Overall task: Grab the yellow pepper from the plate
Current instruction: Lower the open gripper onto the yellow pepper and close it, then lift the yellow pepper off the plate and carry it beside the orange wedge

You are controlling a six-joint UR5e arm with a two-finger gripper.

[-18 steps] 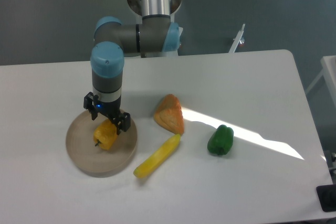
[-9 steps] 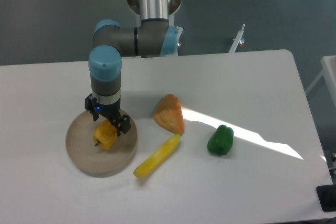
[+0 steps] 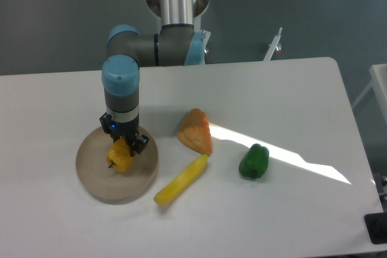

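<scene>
Jaws look closed in against the yellow pepper [image 3: 120, 158], though the gripper [image 3: 125, 144] hides its top, so actual contact is hard to make out. Pepper sits on the plate [image 3: 97, 182], toward its far side. Beyond the plate's right rim lie a long yellow vegetable [image 3: 180, 180], an orange wedge [image 3: 196, 130], then a green pepper [image 3: 254, 161].

Silver-grey arm [image 3: 175, 4], light-blue joint caps, small black claw [image 3: 125, 139].
</scene>
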